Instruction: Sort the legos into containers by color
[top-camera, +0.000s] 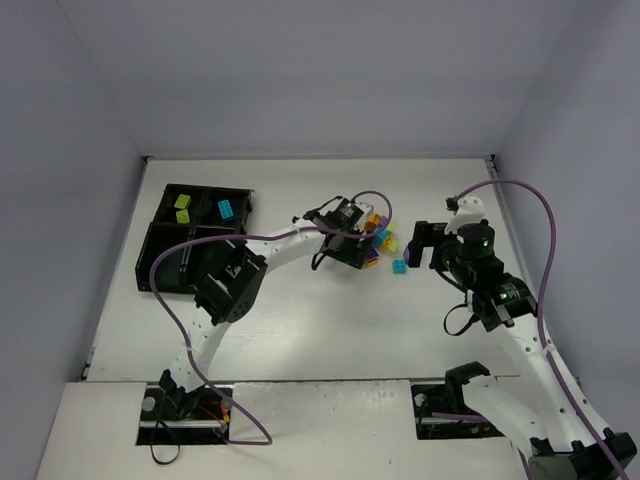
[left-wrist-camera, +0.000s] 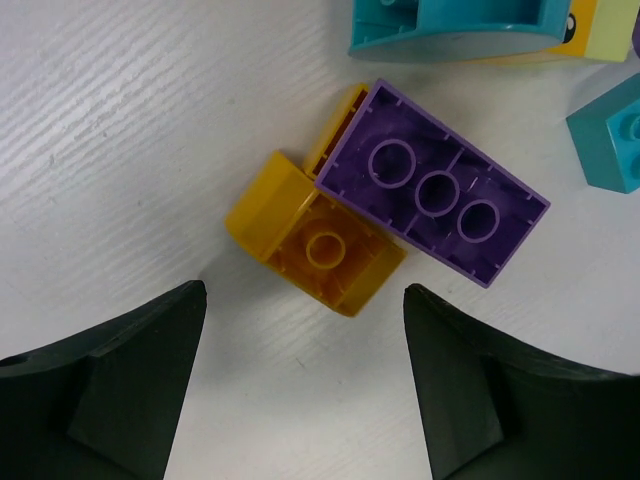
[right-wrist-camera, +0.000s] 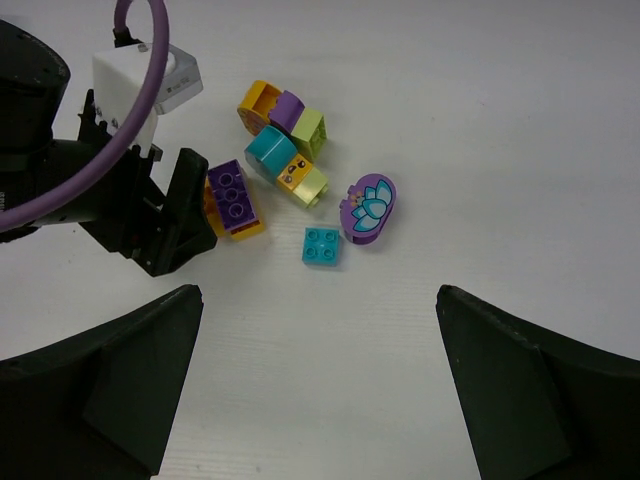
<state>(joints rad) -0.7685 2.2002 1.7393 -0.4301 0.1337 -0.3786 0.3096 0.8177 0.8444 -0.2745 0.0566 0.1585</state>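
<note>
Inspector: Two sets of fingers to account for. Left side first.

Recorder: The left fingers (left-wrist-camera: 110, 400) are spread wide and released, gripping nothing. They hang low over the desk (top-camera: 300, 330) at the left edge of the loose pile. In the left wrist view an orange brick (left-wrist-camera: 315, 245) lies in the gap ahead of them, underside showing, touching neither finger. A purple brick (left-wrist-camera: 432, 195), also underside up, overlaps its far right corner.

Inspector: Right side?

Recorder: The right fingers (right-wrist-camera: 100, 400) are likewise released and empty. They are held above the desk on the right of the pile, apart from every brick.

Inspector: Location of the other pieces.

Recorder: All are on the desk between the two arms. A small cyan brick (right-wrist-camera: 321, 245) sits alone. Just beside it, nearest the right fingers, lies an oval purple piece (right-wrist-camera: 368, 207) bearing a flower print. Behind those is a tight cluster, its pieces touching one another:
- a rounded cyan brick (right-wrist-camera: 268, 148)
- a yellow-green brick (right-wrist-camera: 308, 130)
- a small purple brick (right-wrist-camera: 289, 108)
- a second orange brick (right-wrist-camera: 258, 103)

Inspector: Tray?

Recorder: The black tray (top-camera: 150, 250) is at the far left of the desk, well apart from the pile. Its far-left compartment (top-camera: 168, 212) holds two yellow-green bricks (top-camera: 181, 208). Its far-right compartment (top-camera: 212, 200) holds one cyan brick (top-camera: 226, 209). The left arm (top-camera: 230, 285) partly hides the two near compartments, so their contents cannot be told.
</note>
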